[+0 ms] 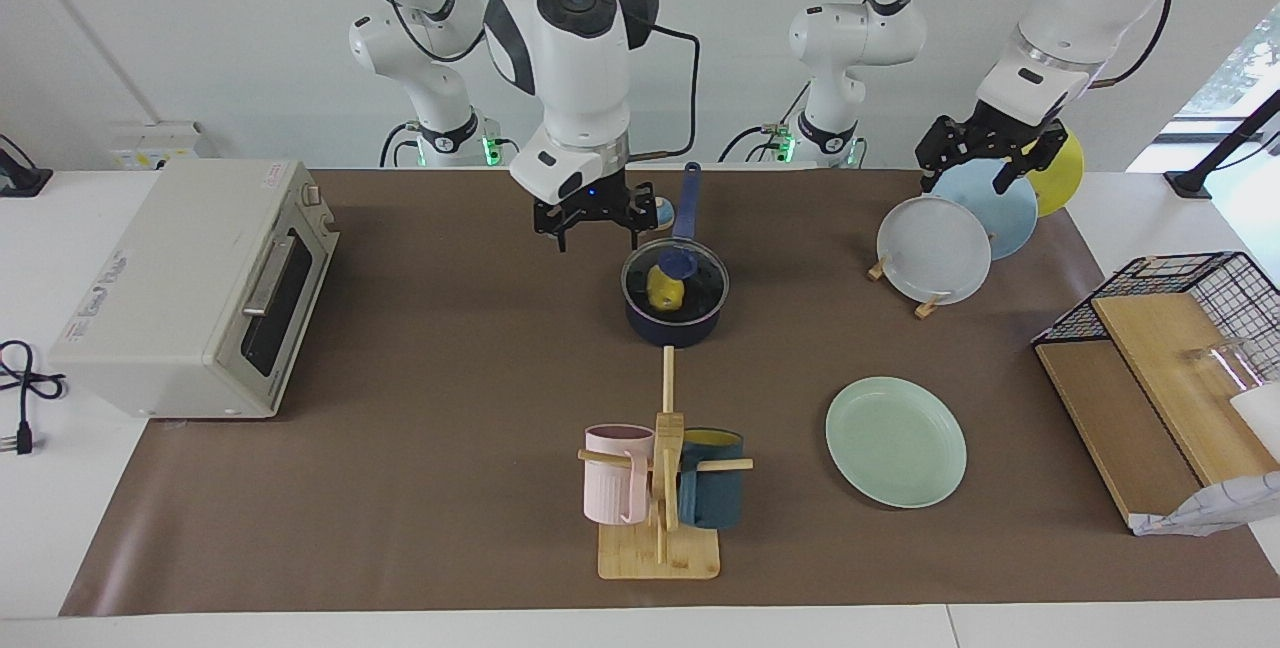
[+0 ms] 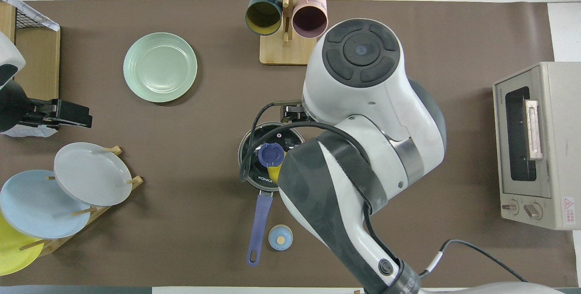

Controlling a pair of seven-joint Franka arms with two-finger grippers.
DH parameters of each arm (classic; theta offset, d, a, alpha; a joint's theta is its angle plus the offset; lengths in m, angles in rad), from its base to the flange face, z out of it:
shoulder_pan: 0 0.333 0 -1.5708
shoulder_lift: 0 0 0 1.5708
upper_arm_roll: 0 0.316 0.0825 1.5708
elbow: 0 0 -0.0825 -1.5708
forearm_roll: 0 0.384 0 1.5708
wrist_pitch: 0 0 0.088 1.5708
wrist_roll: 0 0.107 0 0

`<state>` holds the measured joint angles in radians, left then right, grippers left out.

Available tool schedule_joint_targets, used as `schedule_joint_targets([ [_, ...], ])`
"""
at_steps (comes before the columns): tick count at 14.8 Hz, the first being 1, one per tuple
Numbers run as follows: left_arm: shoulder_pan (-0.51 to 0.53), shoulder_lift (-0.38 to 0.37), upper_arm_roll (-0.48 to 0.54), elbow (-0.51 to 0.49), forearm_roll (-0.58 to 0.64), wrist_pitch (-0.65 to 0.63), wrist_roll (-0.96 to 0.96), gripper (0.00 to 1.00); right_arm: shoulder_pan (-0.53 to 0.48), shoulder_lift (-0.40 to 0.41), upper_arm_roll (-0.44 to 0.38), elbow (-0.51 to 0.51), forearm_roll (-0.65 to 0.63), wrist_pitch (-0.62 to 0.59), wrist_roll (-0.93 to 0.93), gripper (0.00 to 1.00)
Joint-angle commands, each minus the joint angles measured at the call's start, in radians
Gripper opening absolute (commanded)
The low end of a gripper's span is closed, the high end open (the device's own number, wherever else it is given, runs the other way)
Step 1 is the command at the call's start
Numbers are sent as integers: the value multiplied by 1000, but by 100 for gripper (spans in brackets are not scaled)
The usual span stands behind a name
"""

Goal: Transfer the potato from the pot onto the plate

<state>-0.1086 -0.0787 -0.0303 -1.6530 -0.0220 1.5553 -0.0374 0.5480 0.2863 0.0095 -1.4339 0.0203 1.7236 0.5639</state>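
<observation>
The right gripper [image 1: 594,228] is hanging just beside the pot [image 1: 675,300], jaws apart. The potato [image 1: 663,290] is sitting in it under a glass lid [image 1: 675,273], so the lid probably needs lifting first. The plate [image 1: 895,441] is sitting bare. The left gripper [image 1: 990,156] is waiting over the plate rack [image 1: 925,306], jaws looking apart, I think.

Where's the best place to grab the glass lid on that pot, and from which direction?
Probably the blue knob at the middle of the glass lid, taken from straight above. The lid lies flat on the pot, its rim flush with the pot's edge, so the raised knob is the only part to pinch. The open right end effector is up in the air beside the pot.
</observation>
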Motion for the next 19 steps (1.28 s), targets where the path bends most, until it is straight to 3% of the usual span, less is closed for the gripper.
schedule_joint_targets([
  [1, 12, -4, -11, 1, 7, 12, -10, 100, 45, 13, -3, 35, 10, 10, 71, 100],
  [6, 15, -3, -10, -2, 7, 58, -6, 100, 185, 111, -3, 52, -63, 76, 215, 100],
  [10, 17, -6, -7, -11, 8, 57, -6, 100, 185, 113, -3, 35, -65, 93, 217, 100],
  [19, 17, -4, -5, -10, 8, 62, -7, 100, 187, 77, -3, -147, -75, 241, 209, 100],
])
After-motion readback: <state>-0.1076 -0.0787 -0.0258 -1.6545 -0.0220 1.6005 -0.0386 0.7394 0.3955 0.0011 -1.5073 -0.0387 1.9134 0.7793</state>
